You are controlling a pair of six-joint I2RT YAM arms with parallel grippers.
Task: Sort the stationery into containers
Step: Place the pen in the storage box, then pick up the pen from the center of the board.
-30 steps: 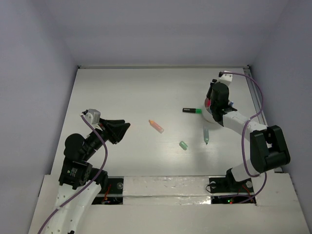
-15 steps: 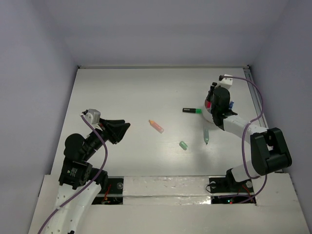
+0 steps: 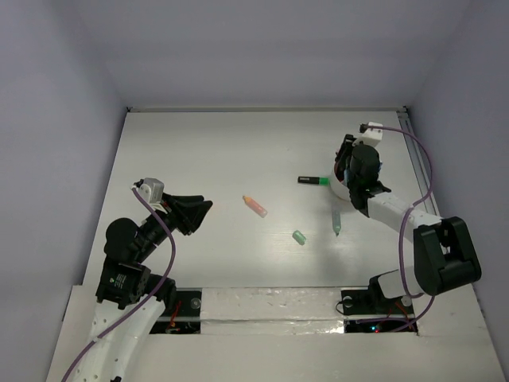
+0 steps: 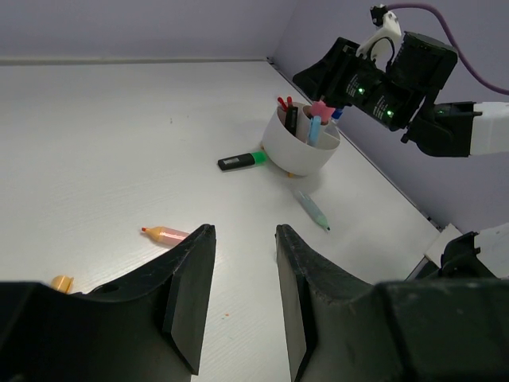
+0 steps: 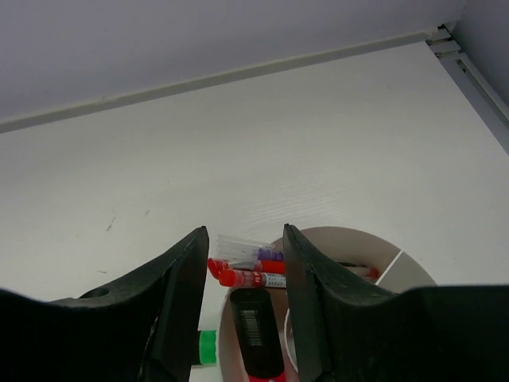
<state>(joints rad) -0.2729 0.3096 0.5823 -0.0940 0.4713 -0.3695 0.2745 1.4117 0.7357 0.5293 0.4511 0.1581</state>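
Currently right gripper (image 5: 244, 239) hangs above the cup (image 4: 298, 151), jaws parted, empty; left gripper (image 4: 244, 239), well apart from it, likewise parted.

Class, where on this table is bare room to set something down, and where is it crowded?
Bare: the table at far left, from back wall to orange marker. Crowded: round the cup, with green marker, pen, eraser and right tool close by.

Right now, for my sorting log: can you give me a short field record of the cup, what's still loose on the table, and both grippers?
cup: upright, holding several pens and markers
loose on table: black-and-green marker, orange-pink marker, mint eraser, teal pen
right gripper: open, over the cup
left gripper: open, empty, far from the cup
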